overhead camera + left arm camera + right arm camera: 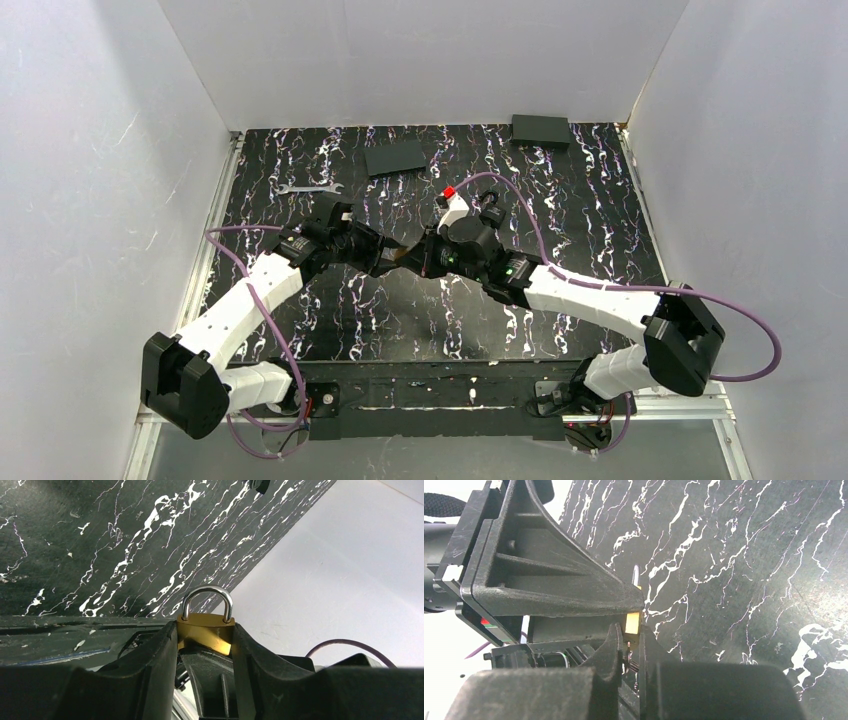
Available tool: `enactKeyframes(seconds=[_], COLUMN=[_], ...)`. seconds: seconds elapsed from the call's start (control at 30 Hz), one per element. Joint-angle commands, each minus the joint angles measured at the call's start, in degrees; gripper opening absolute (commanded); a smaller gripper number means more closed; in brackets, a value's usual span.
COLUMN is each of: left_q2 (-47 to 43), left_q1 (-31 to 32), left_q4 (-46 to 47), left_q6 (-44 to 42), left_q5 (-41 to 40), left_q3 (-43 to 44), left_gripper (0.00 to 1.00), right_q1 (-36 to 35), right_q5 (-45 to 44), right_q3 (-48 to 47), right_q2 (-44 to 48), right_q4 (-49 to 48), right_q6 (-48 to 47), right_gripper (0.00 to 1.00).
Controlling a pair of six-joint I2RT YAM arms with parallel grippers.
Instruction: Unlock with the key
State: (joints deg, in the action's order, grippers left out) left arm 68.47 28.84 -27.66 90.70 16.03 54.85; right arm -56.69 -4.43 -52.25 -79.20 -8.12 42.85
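Observation:
My left gripper (205,631) is shut on a small brass padlock (209,634), clamped by its sides, its silver shackle (207,597) closed and pointing away from the wrist. In the top view both grippers meet nose to nose over the middle of the mat, the left gripper (393,258) facing the right gripper (420,255). In the right wrist view the right gripper (629,632) stands against the padlock's brass underside (632,621). Its jaws are nearly together on the key (630,664), a tiny dark-headed piece with a thin blade reaching up to the lock.
On the black marbled mat (600,230), a silver open-ended wrench (308,188) lies at the back left. Two dark grey blocks sit at the back, one in the middle (396,157) and one at the right (540,131). White walls enclose three sides.

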Motion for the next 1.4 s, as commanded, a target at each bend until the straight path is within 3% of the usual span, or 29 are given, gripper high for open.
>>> enactKeyframes(seconds=[0.0, 0.13, 0.37, 0.53, 0.9, 1.37], left_q2=[-2.5, -4.6, -13.3, -17.6, -25.9, -27.7], left_q1=[0.2, 0.2, 0.2, 0.2, 0.2, 0.2], left_q4=[-0.9, 0.7, 15.4, 29.3, 39.8, 47.1], left_q6=[-5.3, -10.2, -12.5, -11.9, -15.7, -16.8], left_q5=[0.4, -0.1, 1.7, 4.6, 3.6, 4.5], left_q3=[2.1, 1.4, -8.6, -15.4, -17.1, -18.2], left_gripper=[0.00, 0.13, 0.76, 0.86, 0.86, 0.58], right_q1=[0.3, 0.3, 0.3, 0.3, 0.3, 0.3], right_q5=[-1.8, -1.9, -2.1, 0.3, 6.3, 9.8], right_q3=[-1.3, -0.8, 0.3, 1.7, 3.1, 5.0], right_q2=[1.0, 3.1, 9.8, 12.9, 13.0, 10.8], right_q4=[-1.6, -2.5, -5.4, -9.9, -18.0, -30.6], right_q6=[-0.4, 0.2, 2.0, 3.3, 7.1, 16.1], right_gripper=[0.01, 0.01, 0.01, 0.01, 0.01, 0.01])
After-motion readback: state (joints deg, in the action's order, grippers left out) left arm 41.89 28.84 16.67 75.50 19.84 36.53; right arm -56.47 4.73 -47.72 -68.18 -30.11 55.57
